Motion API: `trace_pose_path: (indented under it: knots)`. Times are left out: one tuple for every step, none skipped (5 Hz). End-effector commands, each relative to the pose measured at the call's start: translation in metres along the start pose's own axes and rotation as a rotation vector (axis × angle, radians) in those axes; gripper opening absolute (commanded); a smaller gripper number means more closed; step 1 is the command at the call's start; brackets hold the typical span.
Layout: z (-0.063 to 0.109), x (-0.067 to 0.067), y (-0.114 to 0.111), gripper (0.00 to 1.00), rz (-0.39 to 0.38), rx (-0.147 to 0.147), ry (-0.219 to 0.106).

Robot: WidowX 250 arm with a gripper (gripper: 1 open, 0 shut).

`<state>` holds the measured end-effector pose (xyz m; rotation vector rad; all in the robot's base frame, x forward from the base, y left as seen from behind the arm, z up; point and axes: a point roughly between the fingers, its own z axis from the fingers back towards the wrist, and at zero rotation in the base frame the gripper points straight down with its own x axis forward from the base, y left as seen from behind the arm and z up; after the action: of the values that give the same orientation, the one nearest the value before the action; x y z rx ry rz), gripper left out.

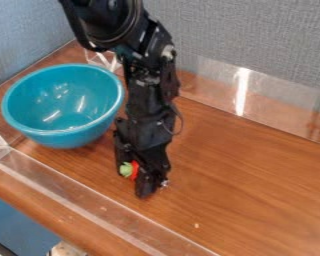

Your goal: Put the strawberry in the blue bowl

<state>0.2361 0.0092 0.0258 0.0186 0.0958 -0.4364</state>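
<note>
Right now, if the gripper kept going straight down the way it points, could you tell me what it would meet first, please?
The gripper points straight down over the strawberry, which sits between its fingers. Below that, it would likely meet the wooden table almost at once, though depth is unclear.

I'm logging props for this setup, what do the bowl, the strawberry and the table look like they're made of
Bowl: probably plastic, glossy teal, with bright highlights inside. Strawberry: mostly hidden between the gripper fingers; only a red and green sliver shows, so its material is unclear. Table: wood or wood-look laminate, brown with visible grain and a slight sheen.
</note>
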Motion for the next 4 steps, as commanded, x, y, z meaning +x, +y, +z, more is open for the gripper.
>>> trace_pose_path:
  knots:
    - [0.012, 0.005, -0.011, 0.0, -0.005, 0.018, -0.048]
    - [0.017, 0.007, -0.019, 0.0, 0.0, 0.019, -0.062]
    - [0.017, 0.001, -0.016, 0.0, 0.009, 0.019, -0.076]
    - [0.017, -0.005, -0.014, 0.0, 0.016, 0.02, -0.093]
